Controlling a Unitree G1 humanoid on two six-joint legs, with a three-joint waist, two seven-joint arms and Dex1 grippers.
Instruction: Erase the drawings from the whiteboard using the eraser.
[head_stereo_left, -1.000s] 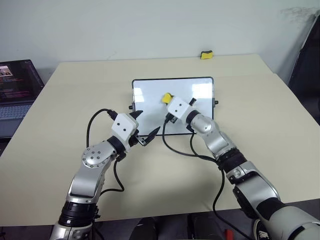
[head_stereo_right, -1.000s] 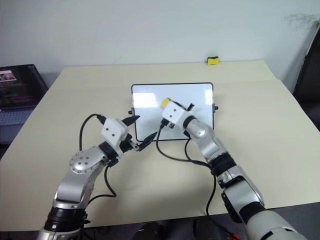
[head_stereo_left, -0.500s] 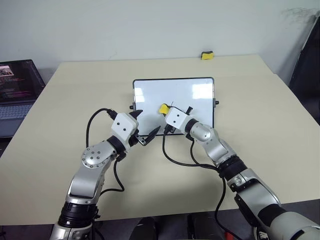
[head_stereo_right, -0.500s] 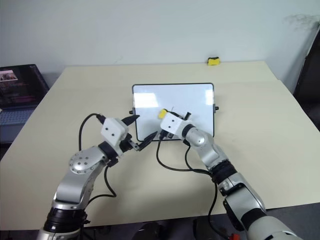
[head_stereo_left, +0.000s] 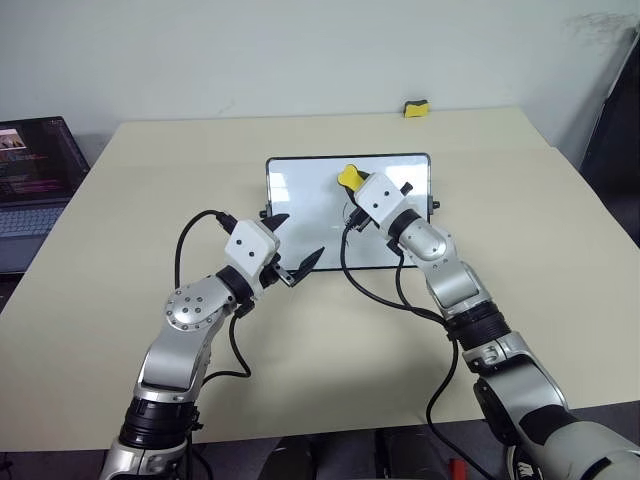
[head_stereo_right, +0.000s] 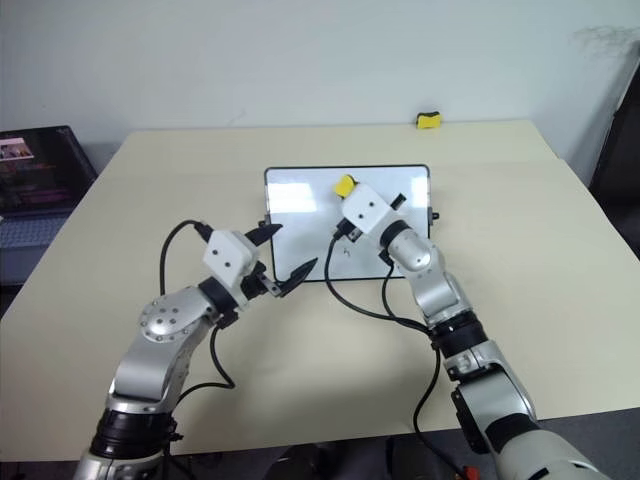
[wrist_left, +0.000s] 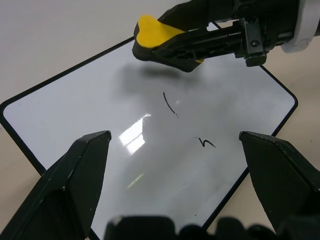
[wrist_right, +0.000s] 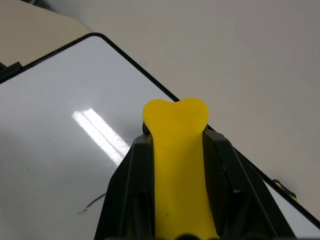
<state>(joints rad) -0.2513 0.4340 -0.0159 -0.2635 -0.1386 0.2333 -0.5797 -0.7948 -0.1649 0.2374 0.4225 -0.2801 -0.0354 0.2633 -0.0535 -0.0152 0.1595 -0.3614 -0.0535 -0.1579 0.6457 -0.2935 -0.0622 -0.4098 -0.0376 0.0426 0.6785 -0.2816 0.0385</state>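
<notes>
Table (head_stereo_left: 120, 230): beige top, carries everything.

Laptop (head_stereo_left: 30, 170): open, screen lit, off the table's left edge, well apart from the whiteboard.

Whiteboard (head_stereo_left: 300, 195): lies flat mid-table, black frame, small knob on each short side. Glare patches on the glossy surface. Landmark for the rest.

Right arm reaches in over the whiteboard's near-right part; its cable loops down across the whiteboard's near edge onto the table. Arm and white gripper housing cover part of the board in the head views.

Left arm sits just off the whiteboard's near-left corner. Left gripper (head_stereo_left: 295, 248): fingers spread wide, nothing between them, tips at the near-left corner of the frame; held above it, not touching.

Right gripper (wrist_right: 175, 150): clamped tight on the eraser (head_stereo_left: 348, 177), which is squeezed thin between the fingers and sticks out past the tips. Eraser sits above the whiteboard's far-middle area, close to the far edge; the left wrist view shows a shadow under it, so it looks lifted off the surface.

Second yellow-and-black block (head_stereo_left: 415, 108): at the table's far edge, well beyond the whiteboard, nothing near it.

Drawings (wrist_left: 171, 104): two thin black stroke remnants left on the whiteboard, a short curved line and a small squiggle, both on the near side of the eraser, uncovered in the left wrist view.
</notes>
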